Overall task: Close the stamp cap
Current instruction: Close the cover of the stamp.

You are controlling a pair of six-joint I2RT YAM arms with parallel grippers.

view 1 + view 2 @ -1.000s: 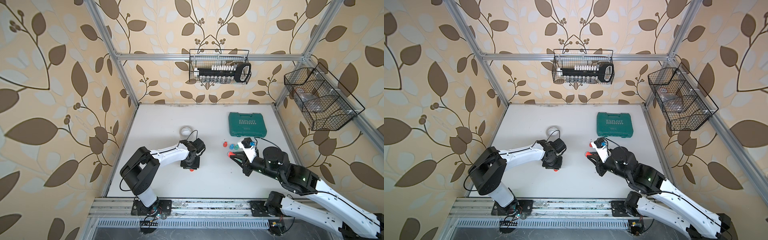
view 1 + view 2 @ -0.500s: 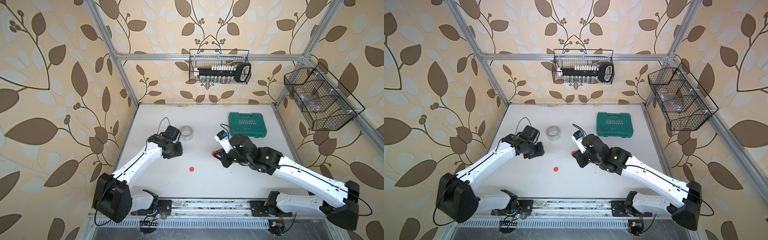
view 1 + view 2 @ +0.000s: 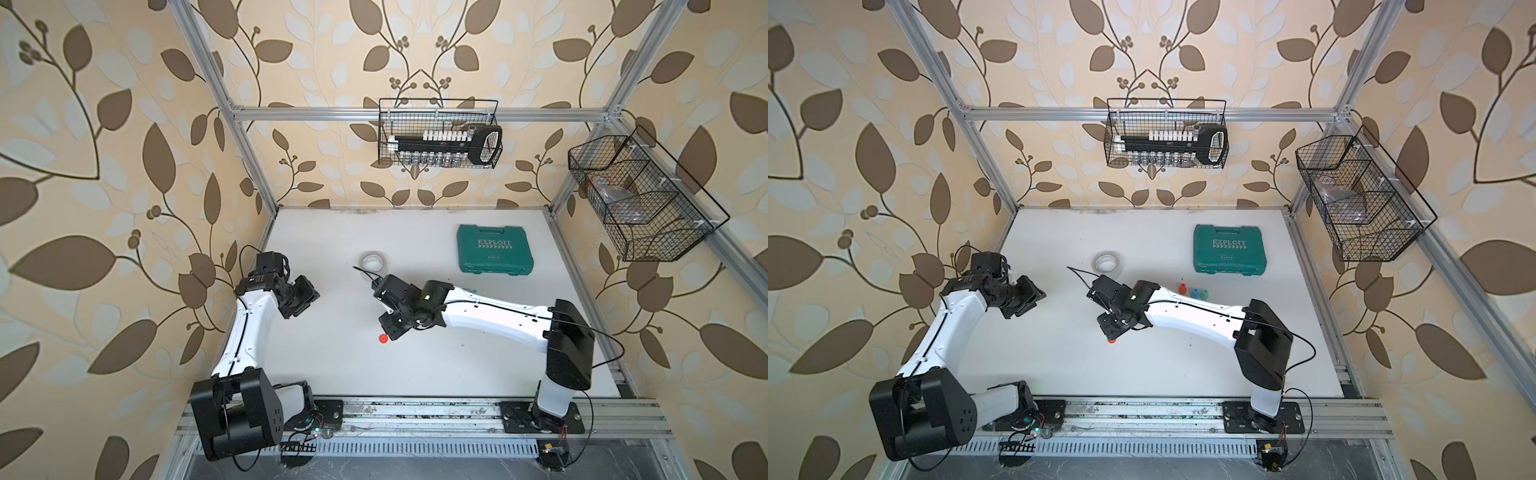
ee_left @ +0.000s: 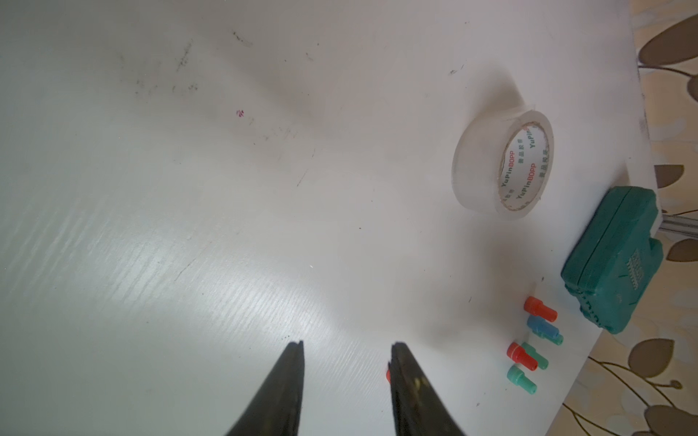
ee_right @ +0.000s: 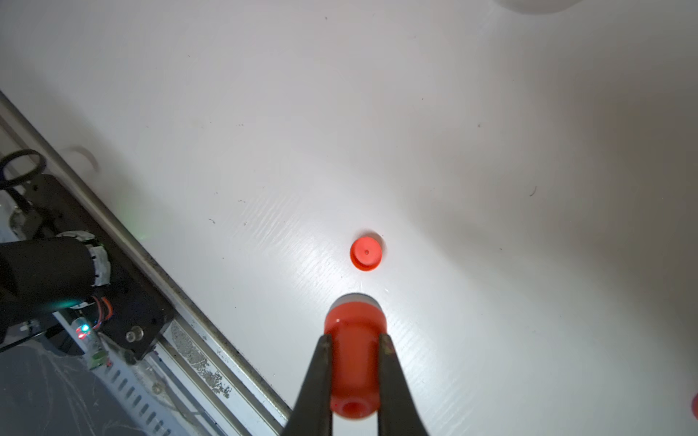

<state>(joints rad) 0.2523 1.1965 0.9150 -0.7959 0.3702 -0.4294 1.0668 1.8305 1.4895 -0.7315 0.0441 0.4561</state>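
Op: Top views first. Where are we?

Insp: In both top views your right gripper (image 3: 388, 330) hangs low over the middle of the table (image 3: 332, 374), red cap (image 3: 382, 339) lying loose just beside its tip. What it holds is hidden under the wrist there. Left gripper (image 3: 301, 297) is parked well apart, near the left wall. Writing: green case (image 3: 495, 248) reads "EXPLOIT"; line beneath too small to read.

Op: Left wrist?

Insp: Jaws part-open, empty, above bare table. Tape roll (image 4: 502, 166) core reads "YuPinBOPP", plus chars I can't make out. Spare stamps (image 4: 532, 339), red/blue/green, lie near the case. Embossed text on the case is illegible.

Op: Right wrist?

Insp: Clearest view. Right gripper is clamped on the red stamp (image 5: 355, 362) body, grey pad end pointing down at the table. Cap sits ahead of it, apart, not lined up. Can't tell which face is up. No writing on stamp or cap.

Op: Step?

Insp: My judgement: approach & align; cap not yet on. Next move calls for you to centre the pad end over the cap, come down straight, press till seated. Cap is loose & looks light, so off-centre contact would prob. skid it. Check the cap mouth faces up before you commit.
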